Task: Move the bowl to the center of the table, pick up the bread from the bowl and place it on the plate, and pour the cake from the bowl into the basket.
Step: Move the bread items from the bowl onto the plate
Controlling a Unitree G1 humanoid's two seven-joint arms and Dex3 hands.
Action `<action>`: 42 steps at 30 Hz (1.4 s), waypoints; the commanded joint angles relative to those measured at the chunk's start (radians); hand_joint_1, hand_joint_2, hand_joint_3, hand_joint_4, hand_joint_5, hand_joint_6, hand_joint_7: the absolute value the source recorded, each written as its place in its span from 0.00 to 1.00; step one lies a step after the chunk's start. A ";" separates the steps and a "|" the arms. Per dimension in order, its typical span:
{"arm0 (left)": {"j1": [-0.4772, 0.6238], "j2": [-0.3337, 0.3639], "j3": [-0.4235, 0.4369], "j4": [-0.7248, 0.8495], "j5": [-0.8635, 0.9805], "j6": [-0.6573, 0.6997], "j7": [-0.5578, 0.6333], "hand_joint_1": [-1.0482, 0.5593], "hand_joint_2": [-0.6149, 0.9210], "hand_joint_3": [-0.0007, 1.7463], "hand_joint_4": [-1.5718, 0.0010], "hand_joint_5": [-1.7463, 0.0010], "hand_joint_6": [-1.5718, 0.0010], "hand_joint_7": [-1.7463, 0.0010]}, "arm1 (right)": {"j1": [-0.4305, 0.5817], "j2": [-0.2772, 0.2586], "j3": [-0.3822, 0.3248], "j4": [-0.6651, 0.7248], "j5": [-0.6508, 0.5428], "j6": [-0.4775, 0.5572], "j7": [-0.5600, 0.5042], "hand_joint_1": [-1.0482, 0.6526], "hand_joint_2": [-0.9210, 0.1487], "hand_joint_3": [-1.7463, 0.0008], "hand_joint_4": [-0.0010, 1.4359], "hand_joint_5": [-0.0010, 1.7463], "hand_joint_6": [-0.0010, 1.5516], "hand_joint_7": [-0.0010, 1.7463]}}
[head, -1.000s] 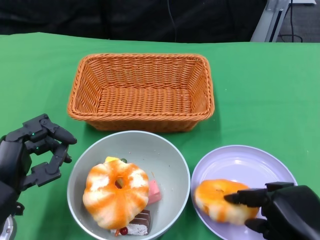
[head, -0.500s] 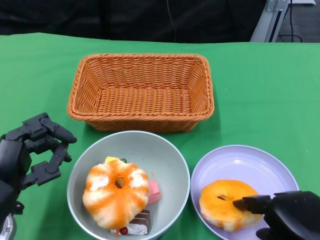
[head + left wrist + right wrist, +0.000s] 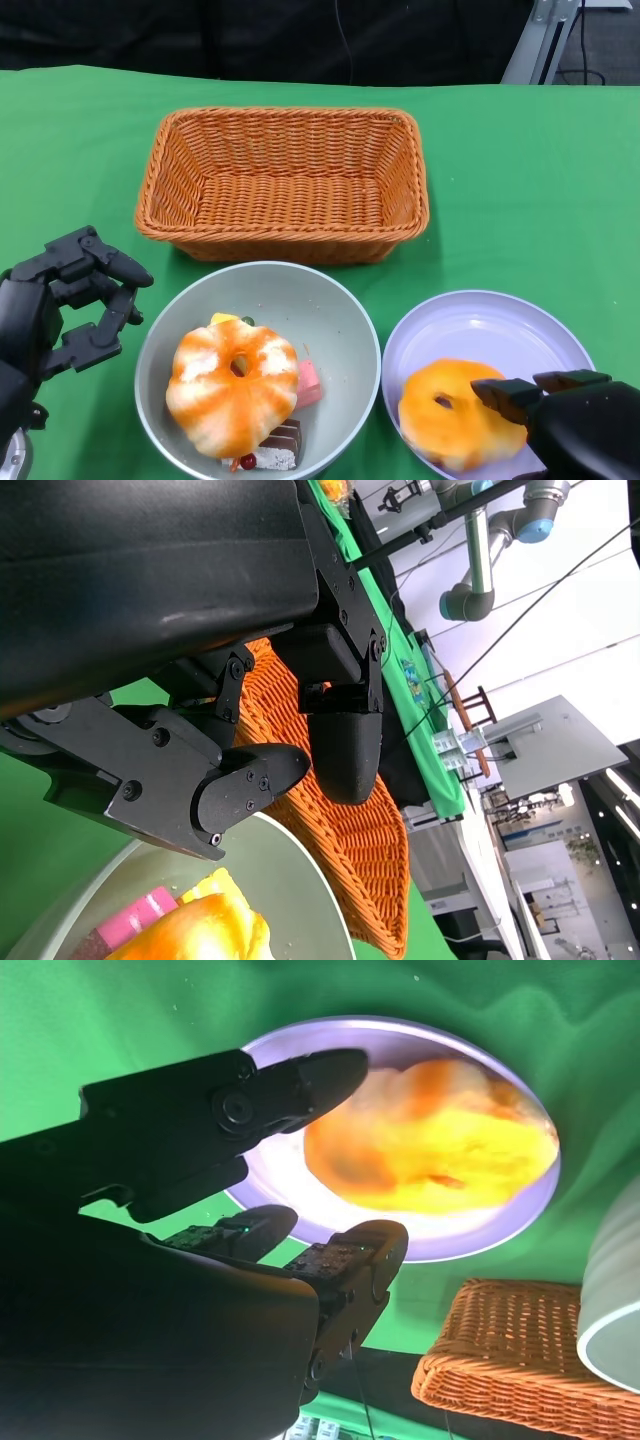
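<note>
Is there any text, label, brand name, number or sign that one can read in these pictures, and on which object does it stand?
None can be read.
A print on the green cloth in the left wrist view is too small and blurred to read.
The basket, bowl and plate bear no writing.

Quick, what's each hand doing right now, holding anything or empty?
Left hand: shut, empty, beside the grey-green bowl.
Right hand: open, off the orange glazed ring bread on the lilac plate.
</note>
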 commanded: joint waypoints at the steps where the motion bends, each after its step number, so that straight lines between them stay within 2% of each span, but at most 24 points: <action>1: 0.005 0.021 0.010 0.004 0.000 -0.001 -0.002 0.59 0.82 0.52 0.52 0.13 0.51 0.29 | 0.011 -0.001 -0.022 -0.038 0.038 0.002 0.011 0.15 0.00 0.94 0.26 0.00 0.26 0.01; 10: 0.004 0.018 0.009 0.007 0.007 -0.008 0.005 0.60 0.82 0.52 0.52 0.14 0.51 0.29 | 0.042 0.044 -0.051 -0.119 0.203 -0.065 -0.095 0.18 0.00 0.97 0.32 0.02 0.31 0.01; 13: 0.000 0.017 0.009 0.010 0.011 -0.005 0.010 0.60 0.82 0.52 0.52 0.13 0.51 0.29 | 0.027 0.067 -0.045 -0.149 0.241 -0.089 -0.117 0.19 0.00 0.96 0.35 0.03 0.33 0.02; 16: -0.007 0.017 0.009 0.025 0.009 -0.013 0.006 0.60 0.82 0.52 0.52 0.13 0.51 0.29 | -0.015 0.103 -0.013 -0.194 0.264 -0.094 -0.095 0.19 0.00 0.96 0.37 0.04 0.34 0.02; 22: -0.014 0.021 0.007 0.044 0.016 -0.028 0.007 0.60 0.82 0.52 0.52 0.13 0.51 0.29 | -0.069 0.155 0.051 -0.224 0.228 -0.080 -0.050 0.18 0.00 0.96 0.41 0.05 0.35 0.01; 25: -0.016 0.017 0.005 0.043 0.022 -0.028 0.012 0.59 0.82 0.51 0.52 0.14 0.51 0.29 | -0.147 0.208 0.136 -0.189 0.182 -0.085 -0.032 0.18 0.00 0.98 0.43 0.04 0.36 0.01; 27: -0.014 0.014 0.003 0.036 0.026 -0.025 0.014 0.58 0.82 0.51 0.51 0.14 0.51 0.29 | -0.187 0.223 0.172 -0.167 0.150 -0.088 -0.019 0.18 0.00 0.98 0.43 0.04 0.36 0.01; 35: -0.002 0.008 -0.005 0.011 0.058 -0.013 0.047 0.58 0.83 0.51 0.52 0.14 0.51 0.29 | -0.306 0.221 0.260 -0.046 0.075 -0.129 -0.006 0.17 0.01 0.99 0.43 0.02 0.36 0.01; 39: 0.000 0.009 -0.010 0.002 0.075 -0.010 0.058 0.56 0.87 0.46 0.56 0.11 0.52 0.30 | -0.369 0.216 0.296 0.045 0.040 -0.157 -0.016 0.16 0.00 0.99 0.44 0.02 0.37 0.01; 42: -0.001 0.000 -0.010 0.000 0.046 -0.002 0.037 0.55 0.89 0.41 0.53 0.17 0.52 0.32 | -0.418 0.211 0.320 0.106 0.007 -0.168 0.002 0.15 0.00 0.98 0.42 0.01 0.37 0.00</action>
